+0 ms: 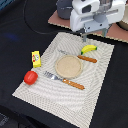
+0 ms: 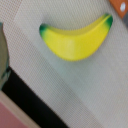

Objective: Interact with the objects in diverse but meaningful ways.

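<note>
the claw (image 1: pixel 84 36) hangs just above the yellow banana (image 1: pixel 89 48), which lies on the placemat (image 1: pixel 55 90) near its far edge; its fingers are wide open.

Bare placemat (image 2: pixel 75 90) around banana (image 2: pixel 75 40); knife (image 1: pixel 80 57) close beside.

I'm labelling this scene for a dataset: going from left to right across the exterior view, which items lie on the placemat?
Red tomato → yellow rectangular block → fork → tan round plate → banana. The knife overlaps the plate's span, so I leave it out.
</note>
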